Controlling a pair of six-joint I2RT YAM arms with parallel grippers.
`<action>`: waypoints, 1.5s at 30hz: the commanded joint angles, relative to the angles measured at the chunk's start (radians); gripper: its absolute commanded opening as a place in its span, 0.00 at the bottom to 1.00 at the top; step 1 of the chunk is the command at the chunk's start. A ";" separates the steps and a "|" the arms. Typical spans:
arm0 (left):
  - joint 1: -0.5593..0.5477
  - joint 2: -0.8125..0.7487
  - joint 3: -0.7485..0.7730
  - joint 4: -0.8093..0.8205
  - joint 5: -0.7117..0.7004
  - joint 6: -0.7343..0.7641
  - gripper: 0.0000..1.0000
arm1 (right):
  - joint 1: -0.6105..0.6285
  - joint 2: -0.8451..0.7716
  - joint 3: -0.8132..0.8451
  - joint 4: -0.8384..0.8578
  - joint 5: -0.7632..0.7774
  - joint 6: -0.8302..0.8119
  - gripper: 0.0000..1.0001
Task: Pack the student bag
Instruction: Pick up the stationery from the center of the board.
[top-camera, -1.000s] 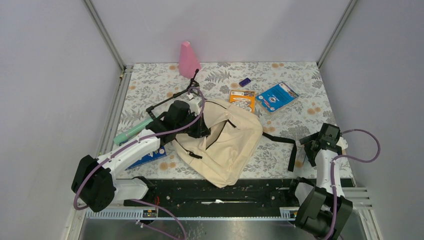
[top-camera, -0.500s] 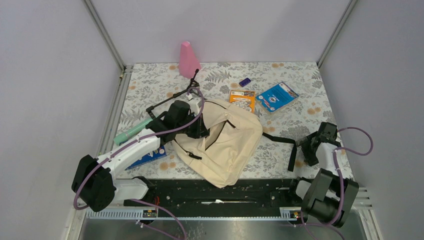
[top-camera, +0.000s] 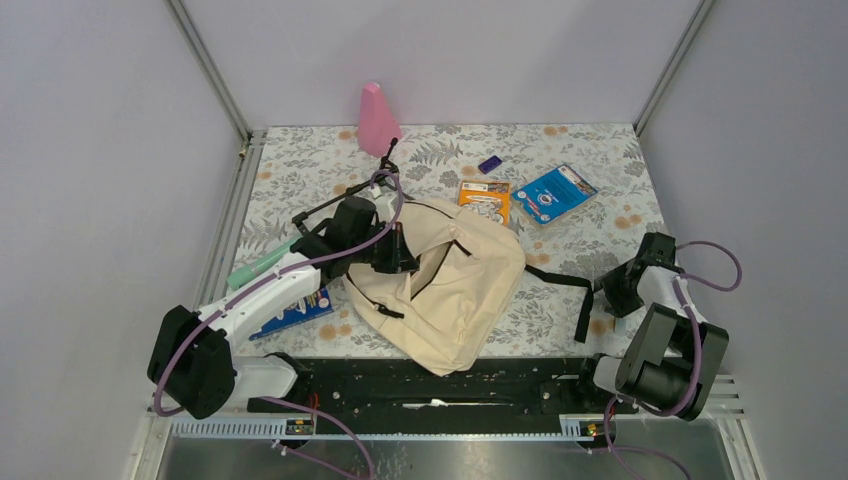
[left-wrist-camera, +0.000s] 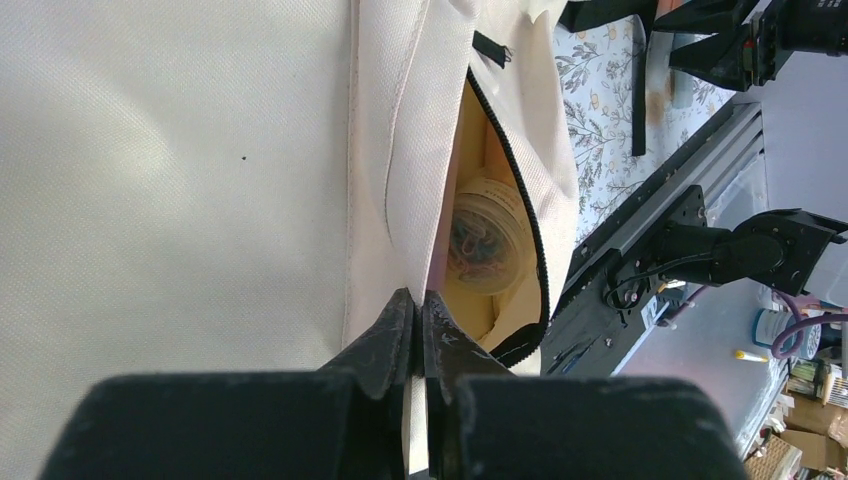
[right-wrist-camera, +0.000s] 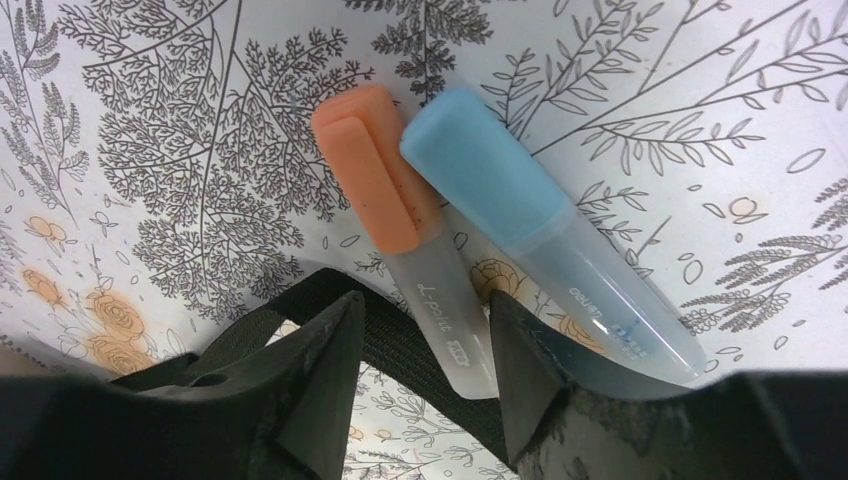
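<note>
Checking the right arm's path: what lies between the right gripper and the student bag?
Top view: a black strap lies on the floral table between right gripper and student bag.

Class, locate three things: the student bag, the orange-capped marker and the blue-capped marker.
student bag (top-camera: 465, 300), top view, cream front panel
orange-capped marker (right-wrist-camera: 405, 225), right wrist view, lower end of cap
blue-capped marker (right-wrist-camera: 572, 255), right wrist view, clear barrel below cap

Plain pale-lilac walls (top-camera: 440, 50); floral-patterned tabletop (top-camera: 300, 170); aluminium corner posts (top-camera: 209, 70); even light.
</note>
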 joint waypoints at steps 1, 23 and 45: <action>0.006 -0.015 0.060 0.069 0.055 -0.019 0.00 | 0.000 0.026 0.029 0.015 -0.029 -0.044 0.52; 0.020 -0.024 0.065 0.064 0.082 -0.025 0.00 | 0.103 -0.150 0.114 -0.058 -0.130 -0.085 0.00; 0.021 -0.005 0.070 0.053 0.085 -0.021 0.00 | 0.928 -0.032 0.471 -0.015 -0.387 0.128 0.00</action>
